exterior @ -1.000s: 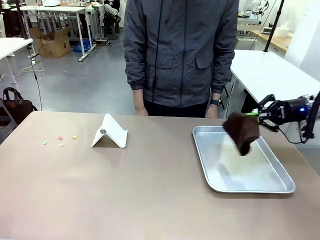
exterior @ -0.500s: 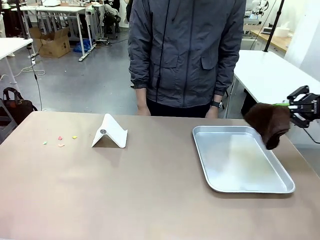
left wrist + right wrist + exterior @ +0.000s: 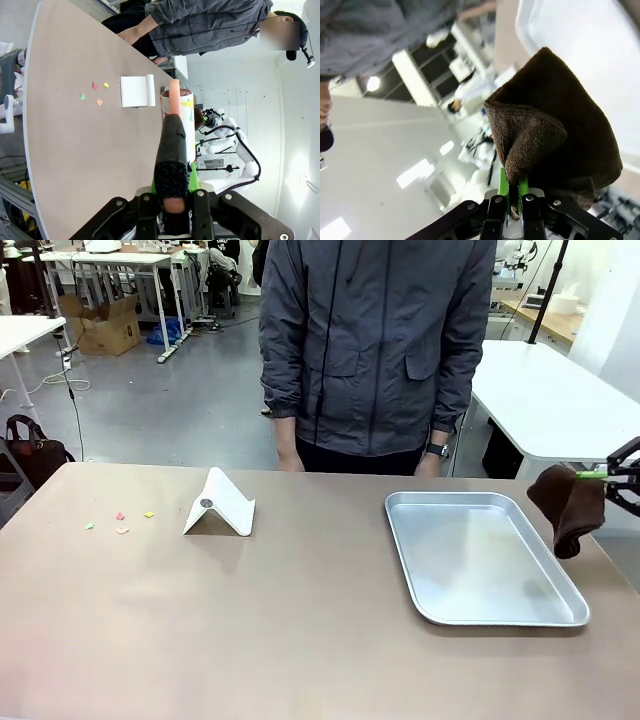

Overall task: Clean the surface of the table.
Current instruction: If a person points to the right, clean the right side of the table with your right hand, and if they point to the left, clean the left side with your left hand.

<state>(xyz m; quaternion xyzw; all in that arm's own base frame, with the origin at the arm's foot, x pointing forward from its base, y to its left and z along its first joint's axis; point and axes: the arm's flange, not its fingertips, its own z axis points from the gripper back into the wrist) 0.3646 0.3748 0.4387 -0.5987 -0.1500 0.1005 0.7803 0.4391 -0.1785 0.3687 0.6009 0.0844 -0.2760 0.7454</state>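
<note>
- L hand (image 3: pixel 172 200): jaws clamped tight on a long dark tool (image 3: pixel 171 150) w/ a pinkish tip. The tool points out along the fingers, above the tabletop (image 3: pixel 75 140). Can't tell what kind of tool it is.
- Tabletop (image 3: pixel 280 630): wide, matte brownish-tan, spans the whole front view. The near half is bare.
- Silver tray (image 3: pixel 480 560): lies flat on the R side of the tabletop, nothing in it.
- White folded stand (image 3: pixel 220 505): sits left of centre, toward the far side, well apart from the tray.
- Coloured scraps (image 3: pixel 120 522): a few tiny bits on the tabletop just left of the stand, near the L end.
- R hand (image 3: pixel 598 475): at the R picture edge, green pads pinched together on a brown cloth (image 3: pixel 570 505).
- Cloth hangs down just beyond the tray's far R corner, by the tabletop's R edge, apart from the tray. R wrist view shows its bunched top (image 3: pixel 520 145) nipped between the pads of that hand (image 3: pixel 514 192).
- Person (image 3: pixel 375 340): grey jacket, stands at the far edge, arms down.
</note>
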